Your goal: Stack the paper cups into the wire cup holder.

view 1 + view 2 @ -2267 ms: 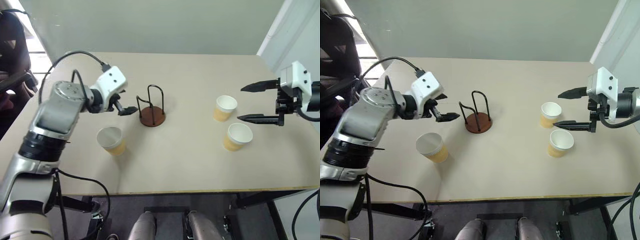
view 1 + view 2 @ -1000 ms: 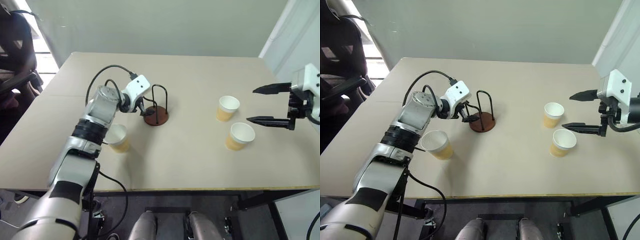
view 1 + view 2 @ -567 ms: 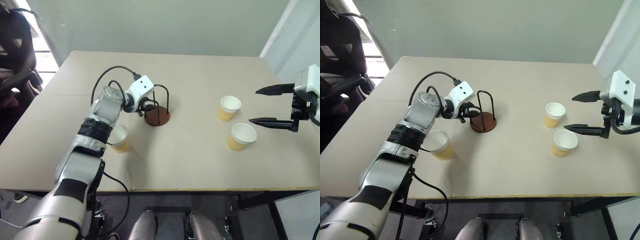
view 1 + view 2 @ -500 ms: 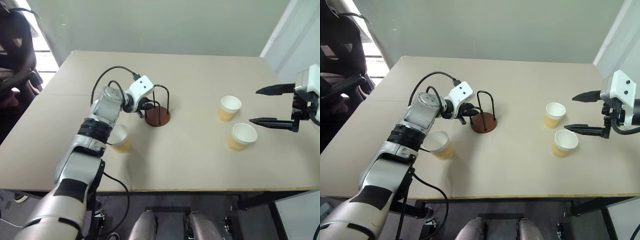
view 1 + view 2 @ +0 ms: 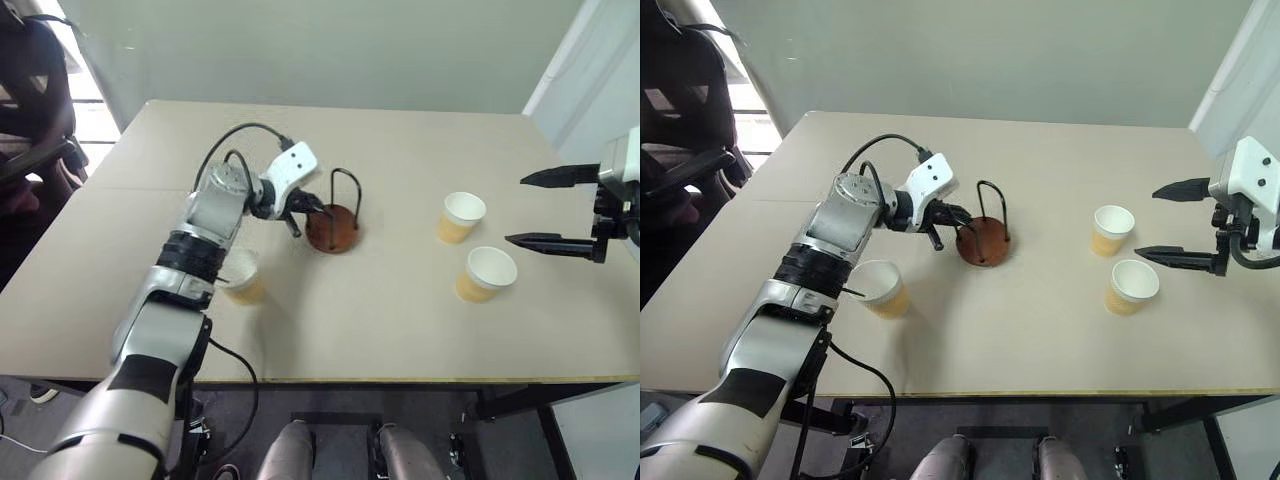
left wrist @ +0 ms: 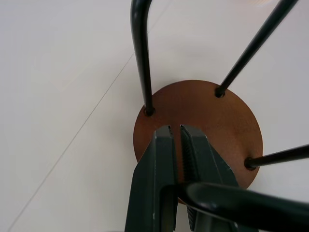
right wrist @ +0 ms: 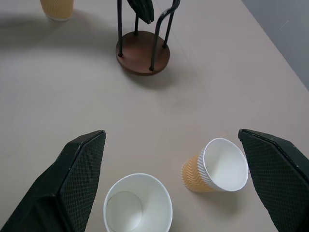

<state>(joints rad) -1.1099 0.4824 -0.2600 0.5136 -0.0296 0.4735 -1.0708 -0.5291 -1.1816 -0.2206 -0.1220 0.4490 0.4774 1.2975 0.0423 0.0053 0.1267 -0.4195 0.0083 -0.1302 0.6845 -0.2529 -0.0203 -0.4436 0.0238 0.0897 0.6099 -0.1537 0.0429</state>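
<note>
Left eye view: the wire cup holder has a round reddish-brown disc base and two upright black wire loops; it stands near the middle of the tabletop, toward the left half, and holds no cup. The left gripper has its fingers pinched together on the near wire loop. Compared with the frame a second ago, the holder sits further toward the right edge, and the gripper, then open beside it, is now closed on the wire. Three paper cups, yellow-tan outside and white inside, stand upright and empty: one toward the left front, partly behind the left forearm, two near the right edge, the farther cup and the nearer cup. None has changed place.

Right eye view: the right gripper hovers at the right edge, just beside the two right cups, jaws spread wide, holding nothing.

Left wrist view: the two dark fingers lie almost closed above the disc base, with one wire loop crossing just in front of them. The base surface is bare.

Right wrist view: both wide-set fingers frame the two right cups; the nearer one shows a clean white bottom. The holder stands well beyond them.
</note>
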